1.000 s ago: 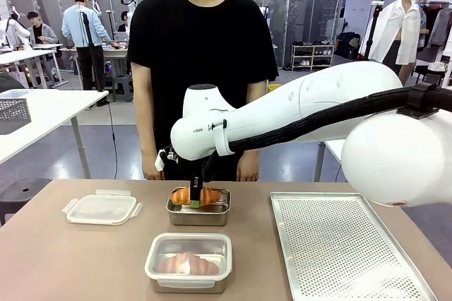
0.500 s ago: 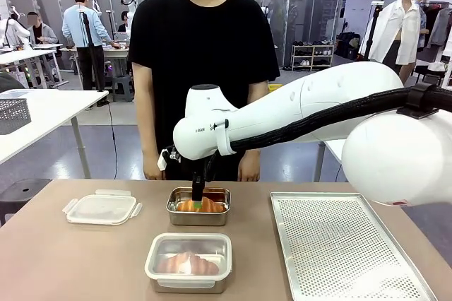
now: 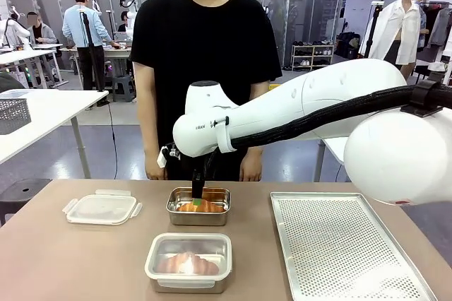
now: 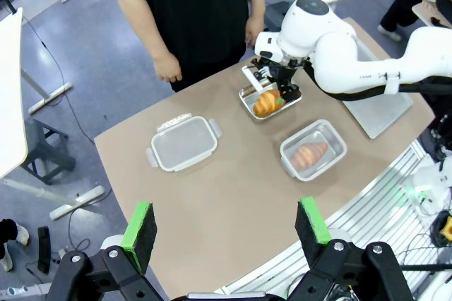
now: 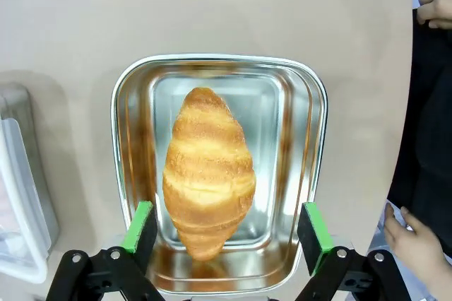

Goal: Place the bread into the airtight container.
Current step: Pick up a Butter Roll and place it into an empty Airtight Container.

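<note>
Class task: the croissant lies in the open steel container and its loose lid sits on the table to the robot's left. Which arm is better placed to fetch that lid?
Probably left: the lid lies on its side, and the left gripper is open and empty.

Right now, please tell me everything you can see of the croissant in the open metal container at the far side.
The croissant is golden brown with a ridged, layered crust and tapered ends. It lies flat on the bottom of the open metal container, lengthwise along it. The right gripper is open above it, its green-padded fingers spread on both sides of the croissant and apart from it. Nothing else touches the croissant.
</note>
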Controlling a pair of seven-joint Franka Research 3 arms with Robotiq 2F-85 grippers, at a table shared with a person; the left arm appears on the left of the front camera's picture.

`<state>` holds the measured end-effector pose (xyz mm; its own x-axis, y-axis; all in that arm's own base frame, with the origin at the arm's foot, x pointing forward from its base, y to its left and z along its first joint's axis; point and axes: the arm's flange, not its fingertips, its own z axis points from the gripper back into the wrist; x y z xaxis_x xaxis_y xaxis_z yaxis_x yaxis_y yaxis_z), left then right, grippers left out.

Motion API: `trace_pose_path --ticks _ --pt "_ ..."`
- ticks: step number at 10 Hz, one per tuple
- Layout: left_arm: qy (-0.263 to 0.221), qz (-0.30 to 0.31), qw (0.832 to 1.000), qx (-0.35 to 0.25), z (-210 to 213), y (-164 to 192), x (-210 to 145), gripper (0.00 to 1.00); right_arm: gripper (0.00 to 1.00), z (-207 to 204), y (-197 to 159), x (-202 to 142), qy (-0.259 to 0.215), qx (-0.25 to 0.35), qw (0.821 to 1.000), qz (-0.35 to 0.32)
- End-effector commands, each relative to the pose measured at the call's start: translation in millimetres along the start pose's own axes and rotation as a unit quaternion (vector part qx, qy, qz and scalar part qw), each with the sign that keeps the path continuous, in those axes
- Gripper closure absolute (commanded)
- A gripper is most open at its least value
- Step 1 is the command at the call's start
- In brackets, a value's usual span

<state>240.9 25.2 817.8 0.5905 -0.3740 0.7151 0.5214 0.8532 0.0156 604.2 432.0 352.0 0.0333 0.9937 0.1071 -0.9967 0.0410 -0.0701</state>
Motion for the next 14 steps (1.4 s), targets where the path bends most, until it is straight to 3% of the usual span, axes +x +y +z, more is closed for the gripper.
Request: trace_pose_path --ticks 1,10,11,14 --pt "-0.001 -0.002 1.0 -0.002 1 0 1 0.0 0.0 -3 0 0 -0.001 0.0 1.0 0.0" --pt "-0.001 -0.002 1.0 -0.002 1 0 1 0.0 0.0 -4 0 0 0.001 0.002 1.0 0.0" --pt "-0.001 -0.002 1.0 -0.002 1 0 1 0.0 0.0 28 16 -31 -0.028 0.057 0.998 0.005" --pt "-0.001 -0.002 1.0 -0.002 1 0 1 0.0 0.0 145 52 -136 -0.034 0.027 0.994 -0.105"
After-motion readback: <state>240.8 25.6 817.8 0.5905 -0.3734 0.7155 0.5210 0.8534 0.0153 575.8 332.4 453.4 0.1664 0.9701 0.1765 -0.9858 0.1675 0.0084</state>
